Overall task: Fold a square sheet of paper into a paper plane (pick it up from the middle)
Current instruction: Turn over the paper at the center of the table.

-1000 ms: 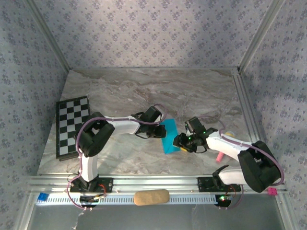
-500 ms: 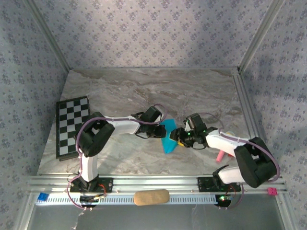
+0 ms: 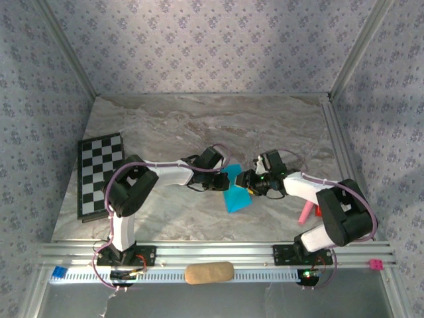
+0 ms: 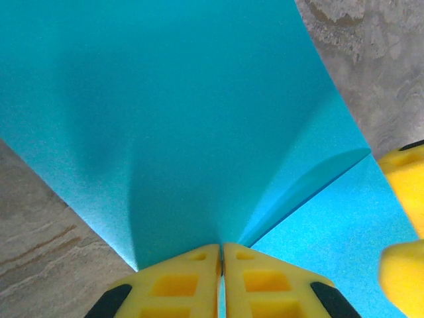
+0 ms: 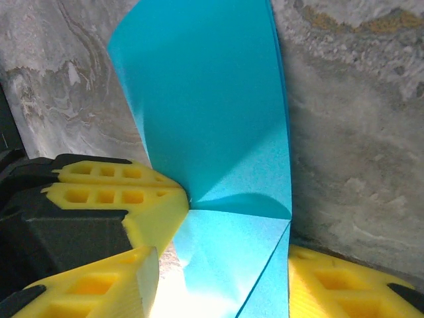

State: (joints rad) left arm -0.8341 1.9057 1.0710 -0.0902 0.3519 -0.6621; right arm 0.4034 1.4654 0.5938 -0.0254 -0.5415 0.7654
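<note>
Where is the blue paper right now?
The blue paper is central in the top view, pinched by the left gripper, the right gripper beside it.

Two claws (image 3: 225,180) (image 3: 246,185), one turquoise sheet (image 3: 235,197), one checkered board (image 3: 99,173), one tan block (image 3: 209,272), one pink stick (image 3: 305,213)

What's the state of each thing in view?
Paper: partly folded, pinched at one edge.
Left gripper: shut on paper.
Right gripper: open, astride paper.
Checkerboard: flat on table.
Pink stick: lying on table.
Tan block: lying on near rail.
</note>
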